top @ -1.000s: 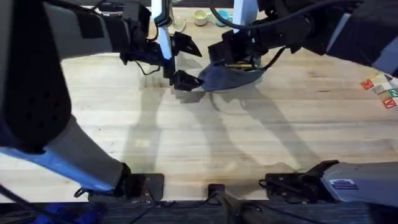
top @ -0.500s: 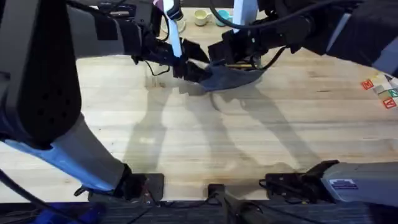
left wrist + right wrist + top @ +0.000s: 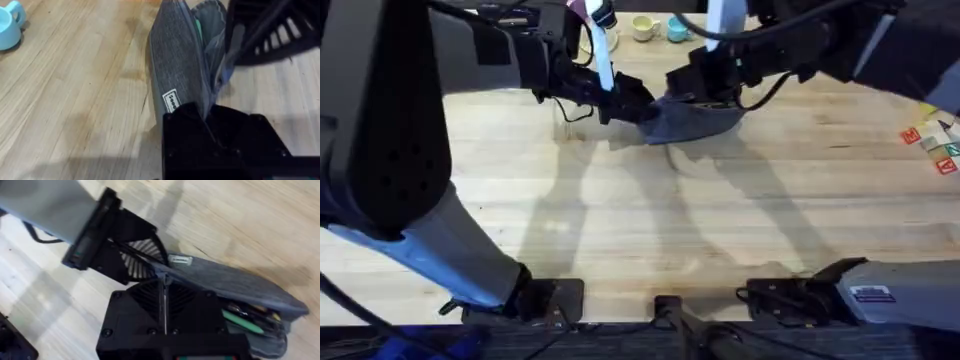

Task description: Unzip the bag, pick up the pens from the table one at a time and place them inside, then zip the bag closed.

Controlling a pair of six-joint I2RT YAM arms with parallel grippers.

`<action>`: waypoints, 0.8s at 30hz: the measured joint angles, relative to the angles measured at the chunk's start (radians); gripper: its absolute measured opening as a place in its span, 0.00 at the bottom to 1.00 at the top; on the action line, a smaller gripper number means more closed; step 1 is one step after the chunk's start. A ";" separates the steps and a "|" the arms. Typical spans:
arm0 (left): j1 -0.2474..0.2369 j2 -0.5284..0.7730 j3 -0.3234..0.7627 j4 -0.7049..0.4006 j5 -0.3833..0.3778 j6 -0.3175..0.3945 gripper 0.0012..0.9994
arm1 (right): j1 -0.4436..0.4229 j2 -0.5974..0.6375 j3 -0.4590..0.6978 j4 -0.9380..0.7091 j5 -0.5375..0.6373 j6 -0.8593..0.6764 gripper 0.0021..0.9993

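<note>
Left gripper point(image 3: 638, 106) is clamped on the end of the bag point(image 3: 688, 118) at the far side of the desk point(image 3: 650, 220), right gripper point(image 3: 692, 88) pinching what looks like the zip pull, so I'd keep that end taut and drag the zip straight along with the green pen point(image 3: 242, 321) tucked inside.

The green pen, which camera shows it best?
Right wrist view: the green pen lies plainly inside the open bag. Left wrist view gives a green sliver at the bag's opening. Overhead, the bag hides it.
</note>
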 joint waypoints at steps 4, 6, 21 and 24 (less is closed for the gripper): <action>-0.001 0.000 0.000 0.001 -0.002 -0.002 0.04 | -0.061 0.000 0.000 -0.022 -0.017 -0.007 0.03; -0.002 0.000 0.000 0.004 -0.003 -0.003 0.04 | -0.092 0.000 0.000 -0.028 -0.027 -0.010 0.03; -0.002 0.000 0.000 0.013 -0.023 -0.003 0.04 | -0.367 -0.001 0.000 -0.071 -0.016 -0.086 0.03; -0.002 0.000 0.000 0.014 -0.023 -0.003 0.04 | -0.399 -0.001 0.000 -0.080 -0.013 -0.092 0.03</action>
